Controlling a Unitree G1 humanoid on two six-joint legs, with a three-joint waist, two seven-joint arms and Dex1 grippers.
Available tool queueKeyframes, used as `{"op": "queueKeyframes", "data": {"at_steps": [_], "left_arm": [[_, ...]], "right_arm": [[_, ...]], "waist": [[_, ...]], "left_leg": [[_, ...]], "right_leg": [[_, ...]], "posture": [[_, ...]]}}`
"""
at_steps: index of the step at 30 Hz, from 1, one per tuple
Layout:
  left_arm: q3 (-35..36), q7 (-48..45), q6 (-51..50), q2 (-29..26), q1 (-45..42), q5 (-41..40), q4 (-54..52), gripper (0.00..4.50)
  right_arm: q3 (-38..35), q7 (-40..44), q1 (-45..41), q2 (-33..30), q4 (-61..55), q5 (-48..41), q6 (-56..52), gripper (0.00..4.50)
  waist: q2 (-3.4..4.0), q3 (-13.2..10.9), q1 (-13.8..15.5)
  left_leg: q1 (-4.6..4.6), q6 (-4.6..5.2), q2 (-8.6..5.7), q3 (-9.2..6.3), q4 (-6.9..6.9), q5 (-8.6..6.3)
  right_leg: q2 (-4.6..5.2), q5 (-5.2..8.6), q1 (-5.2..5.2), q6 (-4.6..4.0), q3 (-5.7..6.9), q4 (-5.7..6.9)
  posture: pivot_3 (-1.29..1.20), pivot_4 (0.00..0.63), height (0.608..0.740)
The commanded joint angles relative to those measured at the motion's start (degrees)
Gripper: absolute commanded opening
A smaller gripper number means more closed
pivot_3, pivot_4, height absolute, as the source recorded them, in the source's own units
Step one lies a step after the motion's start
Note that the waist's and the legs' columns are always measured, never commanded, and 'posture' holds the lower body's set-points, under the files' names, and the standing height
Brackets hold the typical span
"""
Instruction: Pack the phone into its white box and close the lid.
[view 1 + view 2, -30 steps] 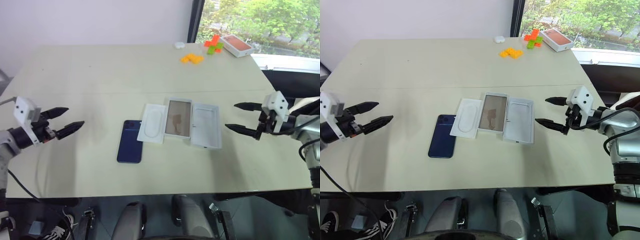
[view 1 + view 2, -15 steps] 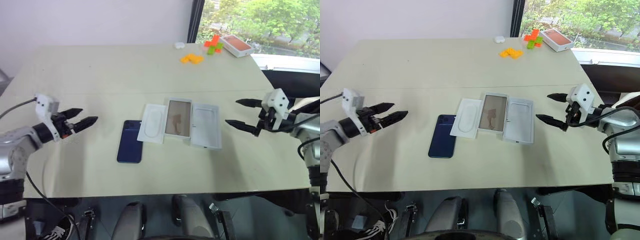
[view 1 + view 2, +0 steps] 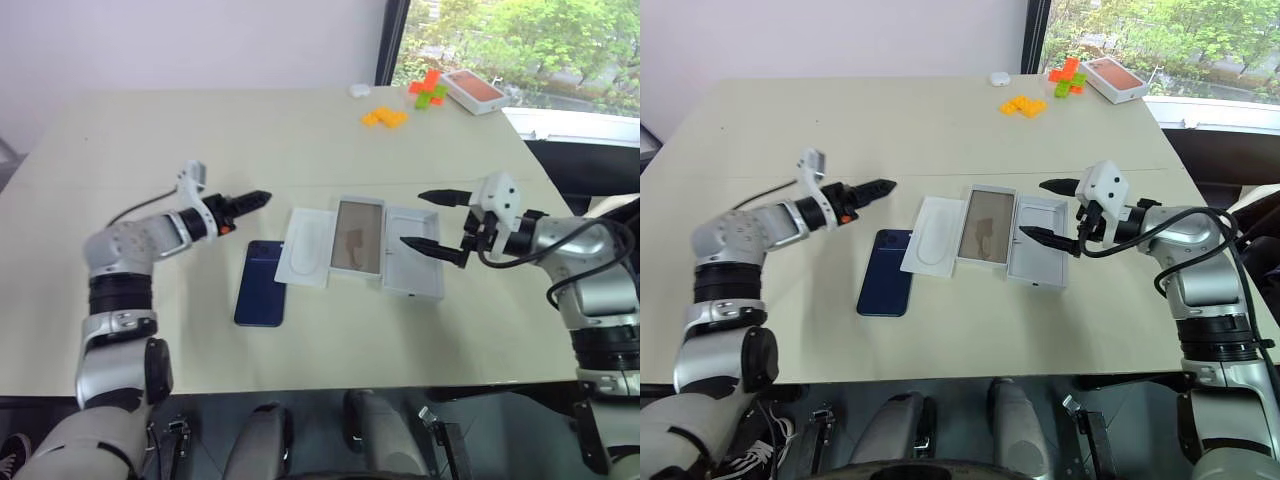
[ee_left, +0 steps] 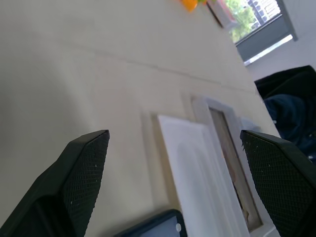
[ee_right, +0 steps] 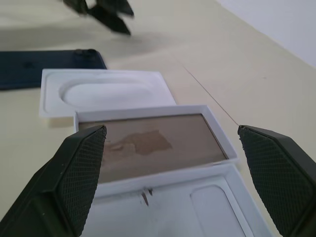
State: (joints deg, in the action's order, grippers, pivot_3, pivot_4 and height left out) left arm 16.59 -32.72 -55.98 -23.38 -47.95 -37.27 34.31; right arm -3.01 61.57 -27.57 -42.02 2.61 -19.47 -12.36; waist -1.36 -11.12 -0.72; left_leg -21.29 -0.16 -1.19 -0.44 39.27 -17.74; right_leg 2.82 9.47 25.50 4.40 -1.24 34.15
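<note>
A: Closing in, both arms have swung inward over the bench (image 3: 150, 140) this last second.

B: Fingers?

A: Left gripper (image 3: 243, 207) and right gripper (image 3: 430, 220) spread wide, empty. Phone (image 3: 260, 283) lies flat beside the insert (image 3: 308, 246), box (image 3: 358, 236) and lid (image 3: 413, 252) open alongside.

B: So picking up comes next, probably.

- My pale beige table (image 3: 200, 130) stands against a plain white wall (image 3: 190, 40).
- Past my right, a dark-framed window (image 3: 520, 45) shows sunlit green trees.
</note>
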Motion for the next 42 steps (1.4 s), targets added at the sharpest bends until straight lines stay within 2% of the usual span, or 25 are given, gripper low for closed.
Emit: {"op": "queueKeyframes", "data": {"at_steps": [1, 3, 10, 24, 27, 34, 35, 42], "left_arm": [[1.1, -2.1, 4.3, 0.5, -5.9, 0.8, 5.6, 4.47], [2.7, -1.3, 4.0, 1.4, -9.0, 0.2, 11.1, 4.47], [-4.5, -5.7, 3.5, 2.4, -11.5, 6.4, 16.0, 4.47], [-5.6, -9.7, 4.8, 6.5, -13.5, 11.6, 22.8, 4.47], [-5.6, -9.7, 5.0, 6.9, -13.0, 12.3, 23.2, 3.71], [-3.5, -10.1, 3.2, 6.7, -12.6, 11.6, 23.1, 0.25], [-2.7, -9.9, 2.9, 6.6, -12.6, 11.2, 23.4, 0.04], [1.1, -9.2, -0.4, 4.8, -12.2, 9.3, 22.8, 0.04]], "right_arm": [[-1.0, -0.6, 0.0, -0.2, -2.4, -0.4, 0.3, 4.50], [-0.9, -0.9, 0.5, -0.1, -2.9, -0.4, 0.2, 4.50], [-0.9, -1.4, 0.6, 0.0, -3.3, -0.2, 0.4, 4.50], [-0.5, -2.6, 0.3, 0.5, -3.5, 0.6, 1.4, 4.50], [-0.5, -2.8, 0.2, 0.5, -3.6, 0.7, 1.3, 4.50], [-0.5, -2.9, 0.2, 0.4, -3.8, 0.8, 1.6, 4.50], [-0.4, -2.9, 0.1, 0.5, -3.8, 0.9, 1.6, 4.50], [-0.3, -3.2, -0.1, 0.6, -3.9, 1.2, 1.9, 4.50]], "waist": [[0.00, 0.0, 0.1], [0.00, 0.0, 0.2], [0.00, 0.0, -0.1], [0.00, 0.0, 0.1], [0.00, 0.0, 0.1], [0.00, 0.0, 0.0], [0.00, 0.0, 0.0], [0.00, 0.0, -0.1]], "left_leg": [[0.00, -0.02, -0.01, 0.00, 0.00, 0.01], [0.00, -0.04, -0.03, 0.00, 0.00, 0.02], [0.00, -0.01, -0.06, 0.02, -0.02, 0.01], [0.01, -0.03, -0.06, 0.00, -0.01, 0.02], [0.02, -0.04, -0.06, 0.00, 0.00, 0.02], [-0.01, -0.03, -0.06, -0.02, -0.01, 0.02], [0.00, -0.03, -0.05, -0.02, -0.01, 0.02], [0.01, -0.03, -0.03, -0.02, -0.01, 0.02]], "right_leg": [[-0.01, 0.00, 0.00, 0.00, 0.01, -0.01], [0.00, 0.00, -0.03, 0.00, 0.01, -0.01], [0.02, 0.00, -0.02, 0.01, -0.01, -0.03], [0.01, 0.00, -0.04, 0.01, -0.01, -0.01], [0.02, 0.00, -0.06, 0.01, -0.01, -0.01], [0.01, 0.00, -0.04, 0.01, -0.01, -0.01], [0.01, 0.00, -0.03, 0.01, -0.01, -0.01], [-0.01, 0.00, -0.03, 0.02, -0.01, 0.01]], "posture": [[0.00, 0.150, 0.740], [0.00, 0.150, 0.740], [0.00, 0.150, 0.740], [0.00, 0.150, 0.740], [0.00, 0.150, 0.740], [0.00, 0.150, 0.740], [0.00, 0.150, 0.740], [0.00, 0.150, 0.740]]}}
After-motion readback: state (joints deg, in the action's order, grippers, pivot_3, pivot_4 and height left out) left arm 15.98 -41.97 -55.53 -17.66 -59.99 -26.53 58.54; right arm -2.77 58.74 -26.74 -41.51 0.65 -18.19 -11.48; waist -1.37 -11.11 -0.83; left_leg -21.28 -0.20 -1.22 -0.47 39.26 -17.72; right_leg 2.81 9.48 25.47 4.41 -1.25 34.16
